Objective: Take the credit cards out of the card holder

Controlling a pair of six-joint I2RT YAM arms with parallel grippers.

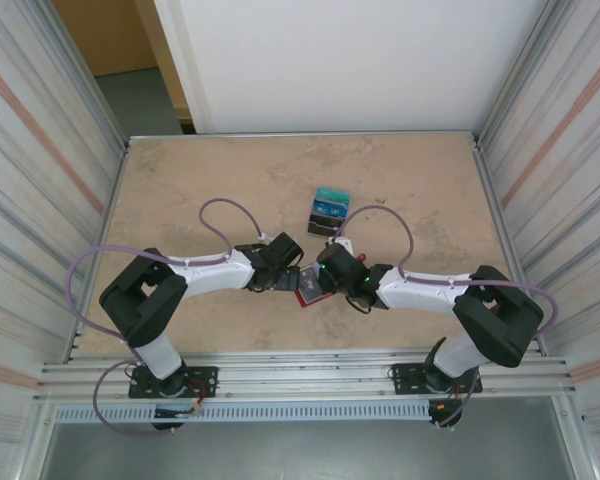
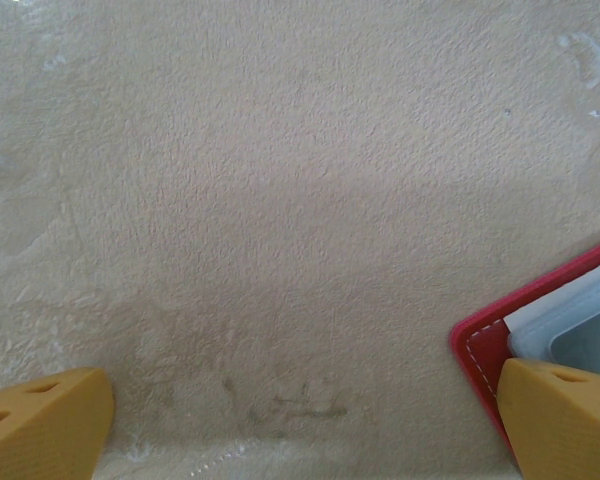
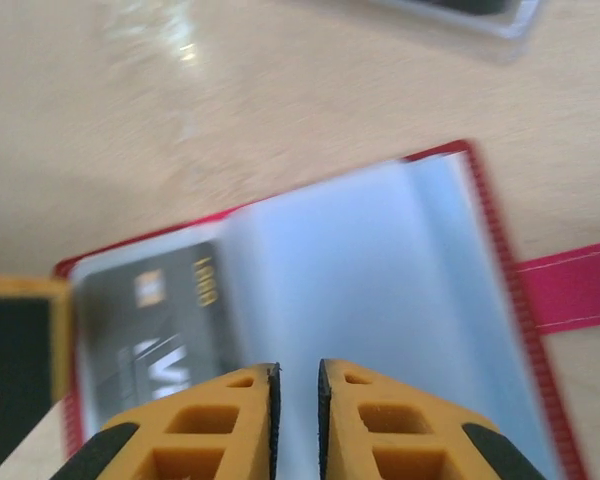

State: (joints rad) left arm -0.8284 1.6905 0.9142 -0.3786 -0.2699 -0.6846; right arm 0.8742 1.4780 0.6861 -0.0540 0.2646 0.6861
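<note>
The red card holder lies open on the table between my two grippers. In the right wrist view its pale blue-grey pockets face up, and a dark grey-black credit card sits in the left pocket. The snap tab sticks out to the right. My right gripper hovers over the pockets, its jaws a narrow gap apart with nothing between them. My left gripper is wide open, its right finger over the card holder's corner. Teal, blue and dark credit cards sit in a clear plastic tray farther back.
The tan table is walled by pale striped sheets left and right. Purple cables loop over both arms. A dark card lies in the clear plastic tray just beyond the card holder.
</note>
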